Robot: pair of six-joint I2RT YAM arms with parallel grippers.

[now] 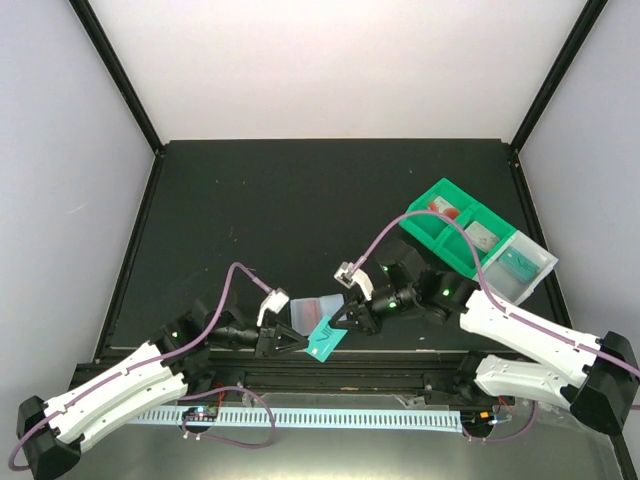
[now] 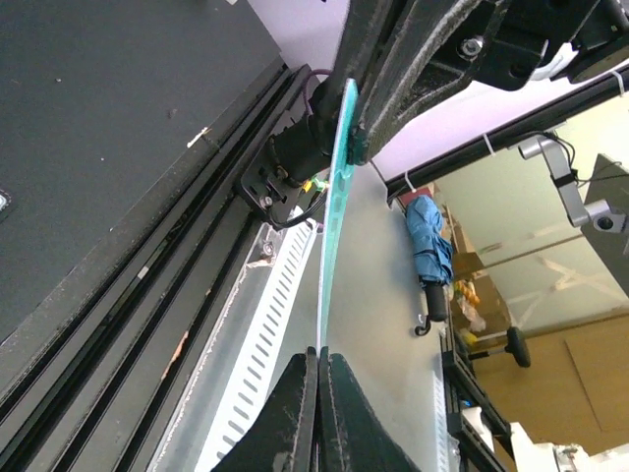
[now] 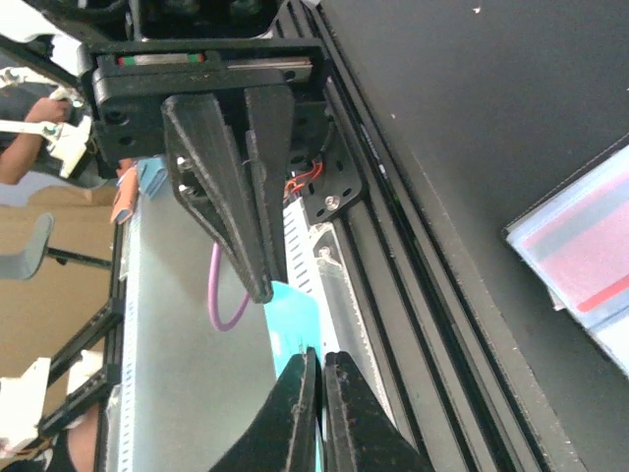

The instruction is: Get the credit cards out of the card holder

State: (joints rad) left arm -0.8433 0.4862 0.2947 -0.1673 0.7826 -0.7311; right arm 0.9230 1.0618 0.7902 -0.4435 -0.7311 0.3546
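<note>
A teal credit card is held in the air over the table's near edge, with one gripper at each end. My left gripper is shut on its left end. In the left wrist view the card is edge-on, running up from my left gripper. My right gripper is shut on the other end. In the right wrist view my right gripper has the card between its tips. The card holder lies open on the black table just behind, pale side up, with a pink-red card showing in its clear pocket.
A green-and-clear compartment tray stands at the back right with small cards in it. The black rail and white slotted strip run along the table's near edge, below the held card. Purple cables loop from both wrists.
</note>
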